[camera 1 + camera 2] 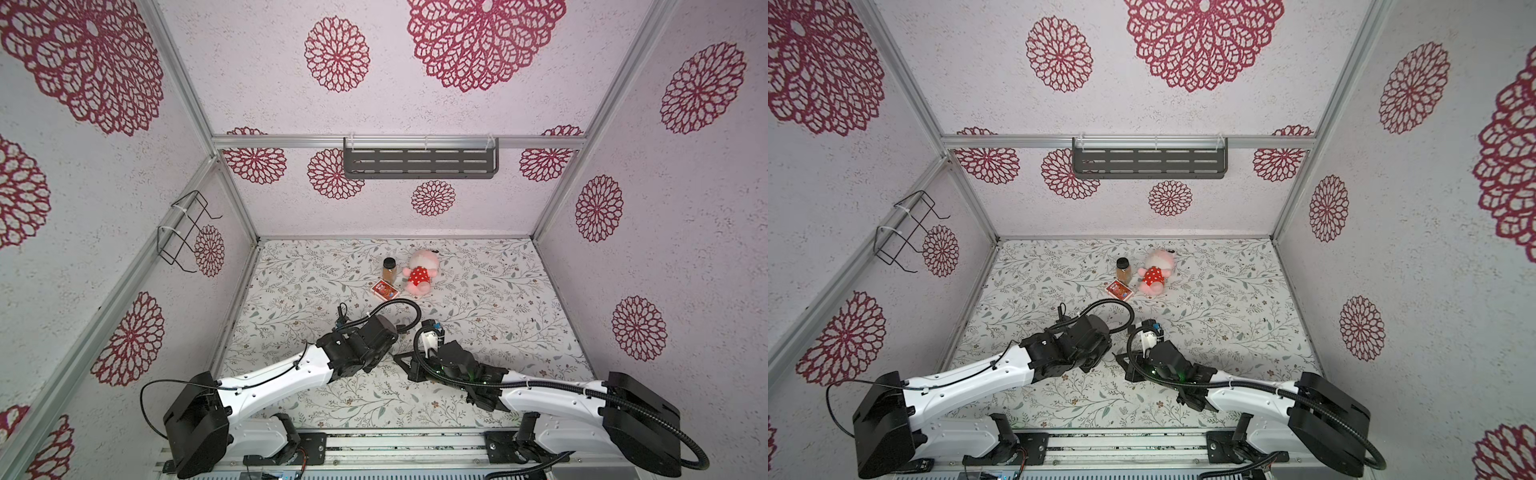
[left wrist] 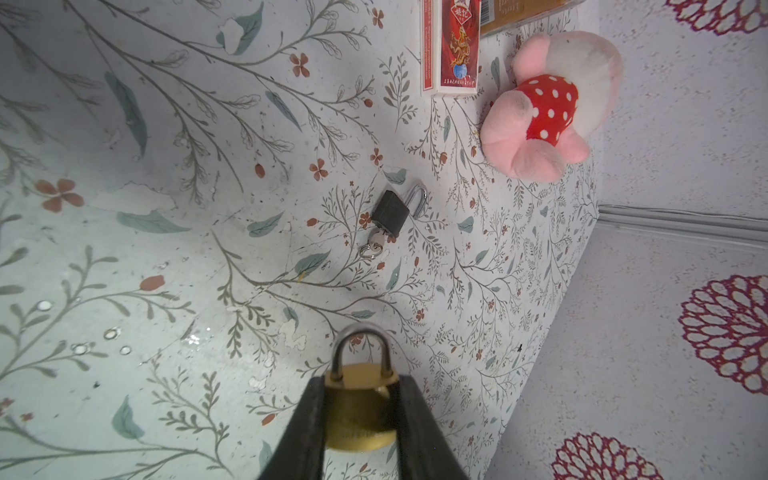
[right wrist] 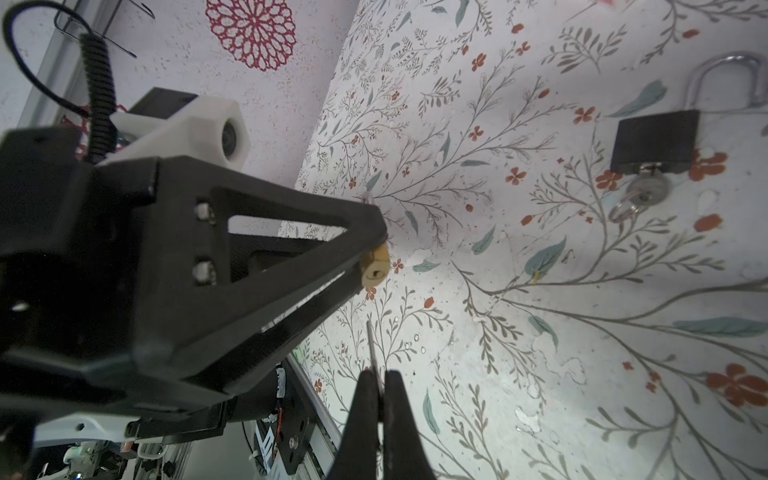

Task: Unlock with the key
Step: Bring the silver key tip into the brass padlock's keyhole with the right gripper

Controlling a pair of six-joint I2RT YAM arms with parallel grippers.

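Observation:
My left gripper (image 2: 360, 380) is shut on a brass padlock (image 2: 359, 409), whose steel shackle (image 2: 360, 345) is closed and sticks out past the fingertips. In the right wrist view the padlock's underside with its keyhole (image 3: 375, 269) shows at the tip of the left gripper (image 3: 370, 245). My right gripper (image 3: 379, 376) is shut on a key (image 3: 372, 345), seen edge-on as a thin blade that points towards the keyhole, a short gap away. In a top view both grippers meet above the table's front middle, left (image 1: 386, 356) and right (image 1: 400, 359).
A black padlock (image 2: 389, 212) (image 3: 654, 141) with a key and ring in it lies on the table beyond the grippers. Farther back are a red card box (image 1: 384, 289), a spice jar (image 1: 389, 270) and a pink plush toy (image 1: 417, 276). A shelf (image 1: 419, 162) hangs on the back wall.

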